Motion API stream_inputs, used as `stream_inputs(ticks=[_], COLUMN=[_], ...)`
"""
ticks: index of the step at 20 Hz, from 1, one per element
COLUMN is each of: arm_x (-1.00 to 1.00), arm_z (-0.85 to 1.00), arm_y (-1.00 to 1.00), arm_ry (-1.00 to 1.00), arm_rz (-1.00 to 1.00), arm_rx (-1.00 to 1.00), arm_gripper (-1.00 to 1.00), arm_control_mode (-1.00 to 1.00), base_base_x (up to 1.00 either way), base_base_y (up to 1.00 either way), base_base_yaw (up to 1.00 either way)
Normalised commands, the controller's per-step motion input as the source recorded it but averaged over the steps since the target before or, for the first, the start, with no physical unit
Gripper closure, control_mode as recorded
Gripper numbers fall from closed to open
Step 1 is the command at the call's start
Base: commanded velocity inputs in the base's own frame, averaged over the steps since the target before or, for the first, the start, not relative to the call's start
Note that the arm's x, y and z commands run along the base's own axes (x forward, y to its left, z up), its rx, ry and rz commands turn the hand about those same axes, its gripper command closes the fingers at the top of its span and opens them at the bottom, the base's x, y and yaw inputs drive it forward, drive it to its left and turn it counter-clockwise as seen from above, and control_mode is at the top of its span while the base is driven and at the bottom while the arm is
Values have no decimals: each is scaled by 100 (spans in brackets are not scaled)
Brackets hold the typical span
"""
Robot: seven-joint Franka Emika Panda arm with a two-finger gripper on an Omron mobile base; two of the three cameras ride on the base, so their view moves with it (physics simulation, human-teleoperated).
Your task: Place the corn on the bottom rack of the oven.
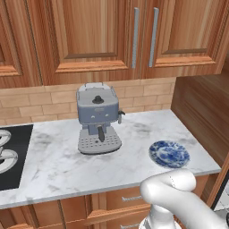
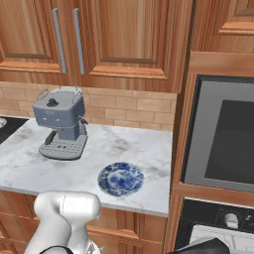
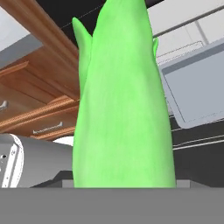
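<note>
Close up, one corn (image 3: 124, 105) hides the fingers, grip untellable; one oven (image 2: 223, 136) nearby.

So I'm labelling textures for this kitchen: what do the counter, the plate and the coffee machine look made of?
The counter looks like polished white marble, going by its grey veining. The plate looks like glazed ceramic, with a blue-and-white pattern. The coffee machine looks like brushed grey-blue metal, though it could be plastic, with dark knobs.
</note>
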Motion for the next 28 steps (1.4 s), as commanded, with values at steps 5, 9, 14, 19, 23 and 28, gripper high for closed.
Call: stream_inputs(ticks=[5,9,14,19,23,28], arm_x=[37,41,33,21,26,20], arm_z=[-43,-38,-44,-59,-45,-35], arm_y=[0,-1,-3,-13,-20,-35], arm_ry=[0,0,-2,-2,0,-1], arm_rz=[0,0,0,0,-2,-5], arm_rx=[0,-1,0,0,-1,-10], arm_gripper=[100,100,100,100,100,100], arm_control_mode=[-100,-100,-100,-100,-100,-100], base_base_x=[0,0,0,0,0,0], base_base_y=[0,0,0,0,0,0], base_base_yaw=[0,0,0,0,0,0])
